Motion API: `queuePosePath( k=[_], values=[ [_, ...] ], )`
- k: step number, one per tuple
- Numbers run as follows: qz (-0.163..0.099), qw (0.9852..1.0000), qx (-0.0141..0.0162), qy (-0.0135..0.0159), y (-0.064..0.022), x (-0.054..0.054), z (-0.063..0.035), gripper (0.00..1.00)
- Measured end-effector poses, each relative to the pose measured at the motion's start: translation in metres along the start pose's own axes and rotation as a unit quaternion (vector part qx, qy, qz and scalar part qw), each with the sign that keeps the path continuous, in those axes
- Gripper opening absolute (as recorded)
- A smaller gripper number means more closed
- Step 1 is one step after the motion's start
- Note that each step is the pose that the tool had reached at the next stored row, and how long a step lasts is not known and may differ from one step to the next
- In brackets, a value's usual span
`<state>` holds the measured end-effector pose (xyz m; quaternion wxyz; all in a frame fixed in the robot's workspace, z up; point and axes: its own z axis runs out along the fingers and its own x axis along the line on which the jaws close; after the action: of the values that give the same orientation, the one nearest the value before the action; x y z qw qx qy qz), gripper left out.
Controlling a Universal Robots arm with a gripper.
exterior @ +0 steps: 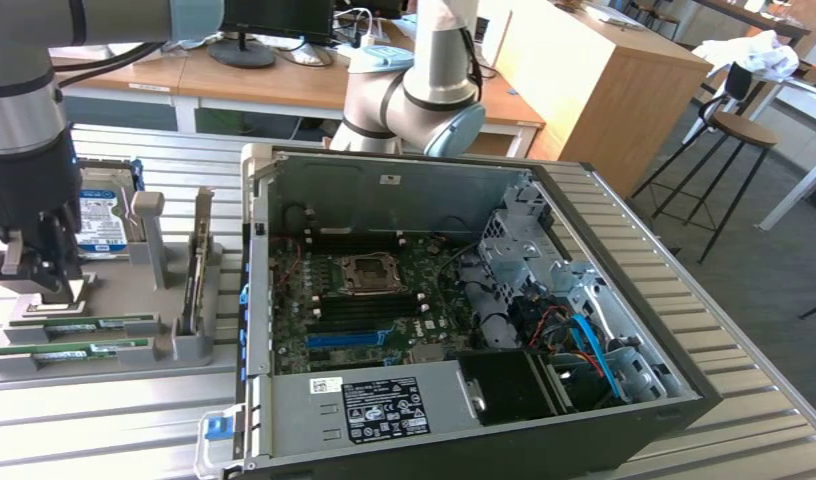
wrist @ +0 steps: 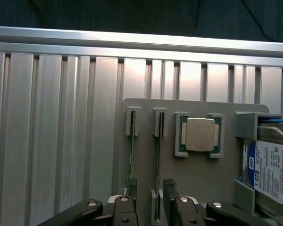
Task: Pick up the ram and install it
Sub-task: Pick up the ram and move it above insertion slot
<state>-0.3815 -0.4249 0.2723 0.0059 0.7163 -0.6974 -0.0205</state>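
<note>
Two green ram sticks stand on edge in slots of a grey holder (exterior: 181, 350) at the exterior view's left: one ram (exterior: 85, 326) and a second ram (exterior: 72, 350) beside it. In the wrist view they are thin edge-on lines, one ram (wrist: 158, 157) lying in line with the gap between my fingers and the other ram (wrist: 131, 155) in line with one fingertip (wrist: 130, 184). My gripper (exterior: 35, 282) (wrist: 150, 188) hangs open just above the end of the holder, holding nothing. The open computer case (exterior: 568, 190) with its motherboard (exterior: 368, 310) is at the centre.
A hard drive (exterior: 104, 215) (wrist: 273, 172) with a blue-white label stands in the holder behind the gripper. A processor chip (wrist: 200, 134) sits in a recess of the holder. The ribbed metal table (exterior: 115, 430) carries everything. Desks and stools stand beyond.
</note>
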Motion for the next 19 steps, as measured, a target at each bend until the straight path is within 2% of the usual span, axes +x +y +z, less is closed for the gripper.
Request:
queuePosePath(
  k=[9, 16, 19],
  values=[
    [0.000, 1.0000, 0.0000, 0.0001, -0.0003, 0.0001, 0.0073, 0.36],
    [0.000, 1.0000, 0.0001, 0.0000, -0.0002, 0.0004, 0.0077, 0.36],
    [0.000, 1.0000, 0.0001, 0.0001, -0.0002, 0.0040, 0.0076, 0.36]
  ],
)
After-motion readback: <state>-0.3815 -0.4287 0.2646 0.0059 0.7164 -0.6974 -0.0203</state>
